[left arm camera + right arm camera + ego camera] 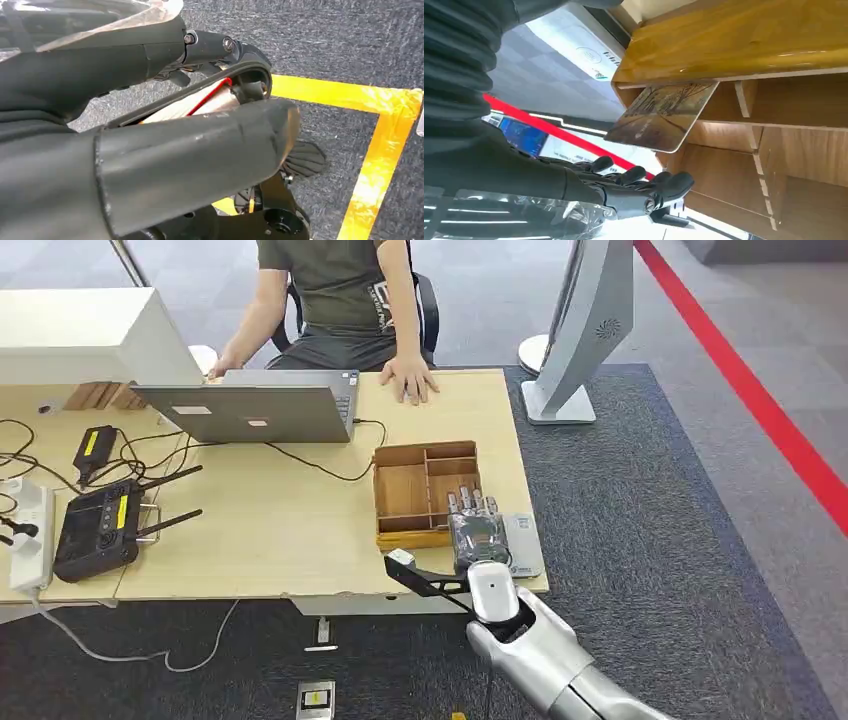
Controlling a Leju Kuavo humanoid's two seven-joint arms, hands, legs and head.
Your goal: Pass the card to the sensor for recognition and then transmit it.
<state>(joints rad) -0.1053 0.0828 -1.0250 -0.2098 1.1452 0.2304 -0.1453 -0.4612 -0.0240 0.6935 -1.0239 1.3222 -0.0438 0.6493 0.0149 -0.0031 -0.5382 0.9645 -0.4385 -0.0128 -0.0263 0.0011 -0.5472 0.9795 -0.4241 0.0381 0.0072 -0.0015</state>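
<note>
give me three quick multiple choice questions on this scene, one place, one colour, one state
1. Where is the card?
A. on the carpet
B. sticking out of the wooden tray
C. on a chair

2. What colour is the floor stripe?
A. red
B. blue
C. white

3. The right hand is:
A. gripping the card
B. curled into a fist
C. holding nothing, fingers extended

Answers: B, one card end sits inside a tray compartment; A, the stripe is plainly red; C, the fingers lie apart from the card.

Office or lab: desk (pixel 250 540), laptop (pixel 250 410), carpet (pixel 650 540) (red floor line (pixel 760 400)); seated person (pixel 340 300).
</note>
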